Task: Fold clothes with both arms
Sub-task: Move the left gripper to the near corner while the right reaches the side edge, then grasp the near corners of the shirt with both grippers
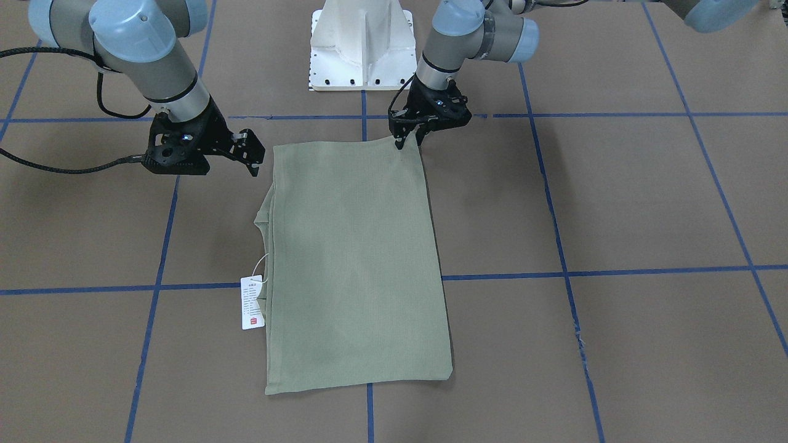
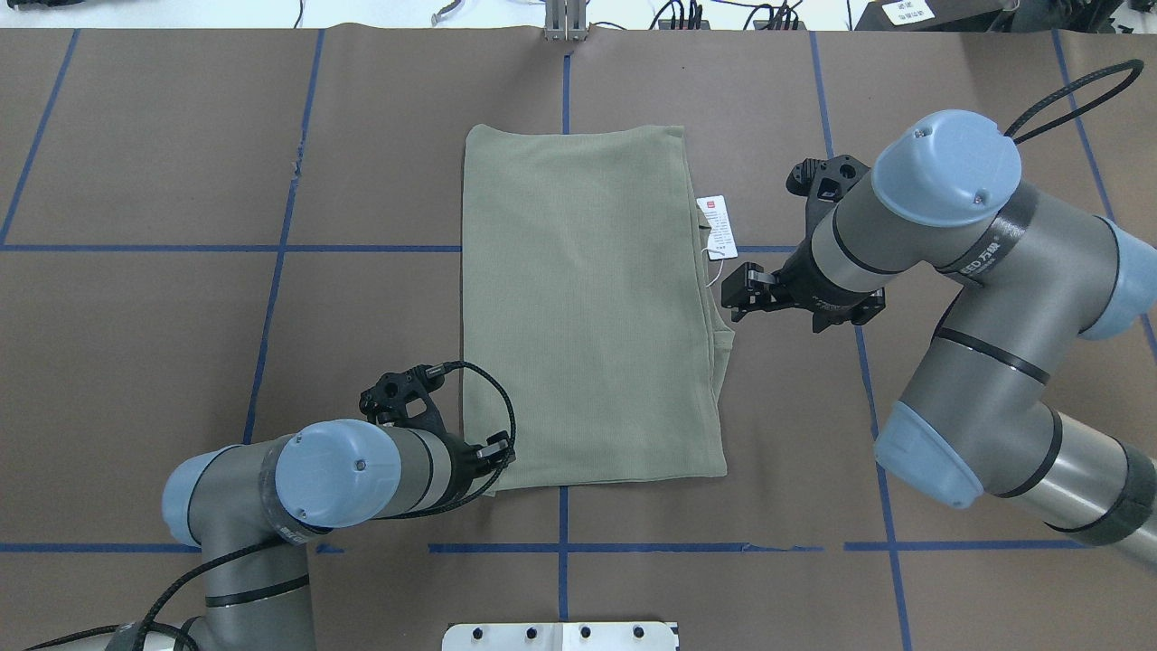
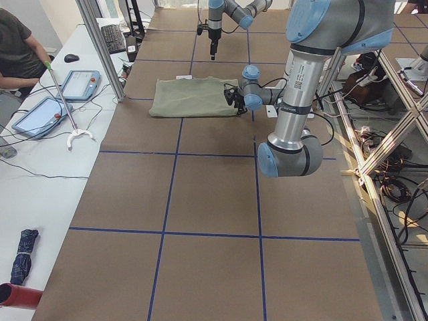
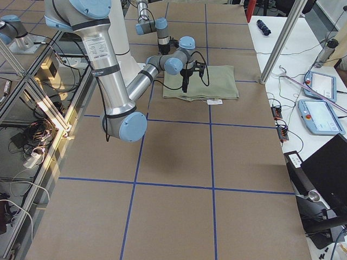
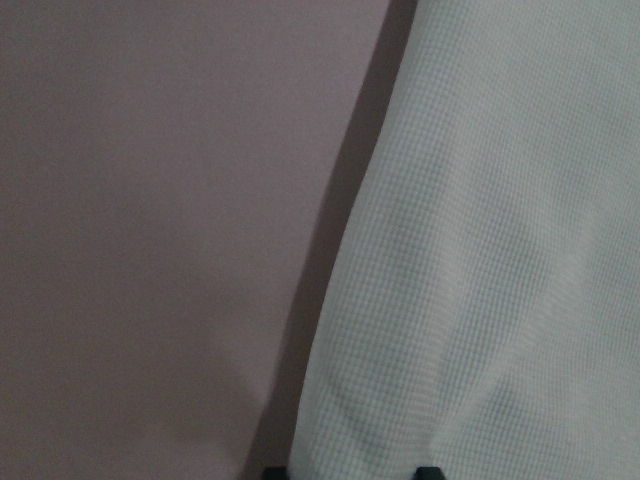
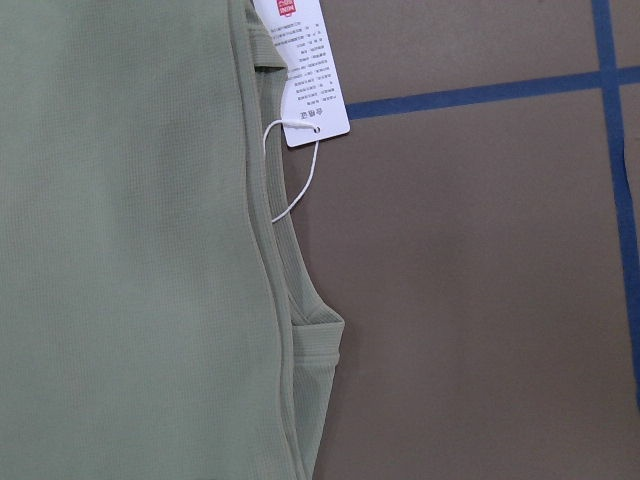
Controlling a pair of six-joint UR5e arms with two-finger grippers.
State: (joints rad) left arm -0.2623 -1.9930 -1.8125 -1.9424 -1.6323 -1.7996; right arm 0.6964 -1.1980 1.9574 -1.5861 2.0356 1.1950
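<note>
Count: one shirt (image 1: 357, 258), one hang tag (image 1: 252, 303), two arms, two pincers, one table (image 1: 615, 203).

The sage-green shirt lies flat at the table's centre, folded into a long rectangle with one short end toward the white pedestal base (image 1: 360, 43). On its long edge facing the right arm, the lower layers and a ribbed neck edge peek out. The white tag with its red mark lies on the table just beside that edge, tied on by a thin white string.

Left arm (image 1: 474, 31): it reaches in low, with the wrist bent down over the shirt corner nearest the base on its own side. The left pincer (image 1: 409, 140) points downward at that corner. Its wrist view shows two black fingertips standing apart with cloth between them; the knit puckers slightly there.

Right arm (image 1: 148, 55): the elbow is raised and the forearm slopes down toward the table. The right pincer (image 1: 253, 161) points downward beside the shirt's tag-side edge, near it but not touching. Its fingers are spread and hold nothing.
</note>
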